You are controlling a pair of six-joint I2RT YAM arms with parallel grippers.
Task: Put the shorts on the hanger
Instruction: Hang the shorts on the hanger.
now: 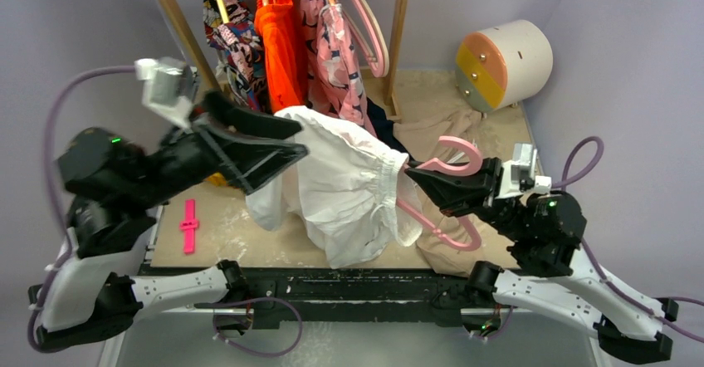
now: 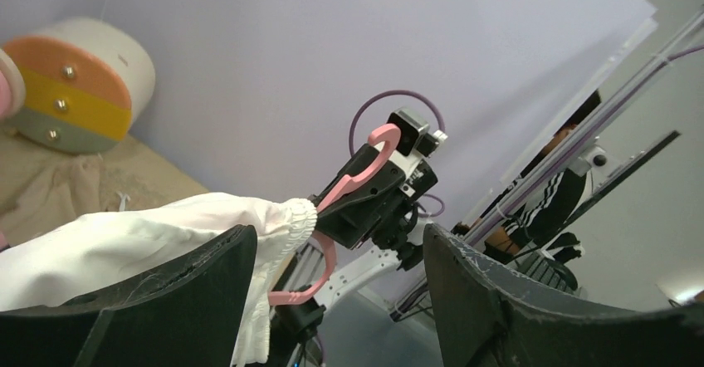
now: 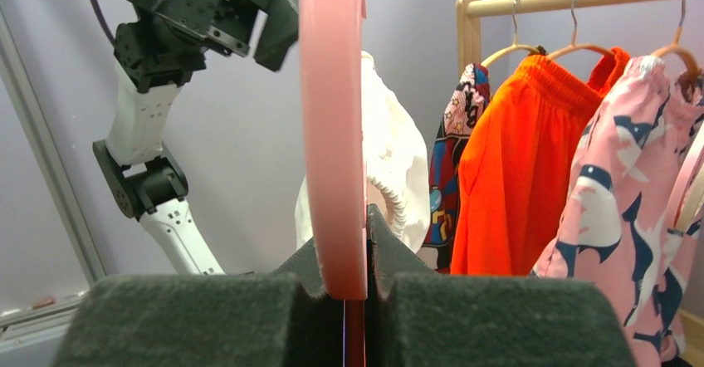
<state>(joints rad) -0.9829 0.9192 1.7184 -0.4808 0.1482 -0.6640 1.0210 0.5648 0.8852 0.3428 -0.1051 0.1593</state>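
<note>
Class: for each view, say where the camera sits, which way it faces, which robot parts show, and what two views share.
Top external: above and behind, looking down at the table; both arms show.
Left wrist: on the left arm, facing the right hand; its own open fingers show.
Right wrist: facing the left arm; own pads clamp the hanger.
Shared: both wrist views show the shorts and hanger.

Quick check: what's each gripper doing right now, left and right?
Left gripper: open, the shorts draped against it, not clamped.
Right gripper: closed on the hanger.
</note>
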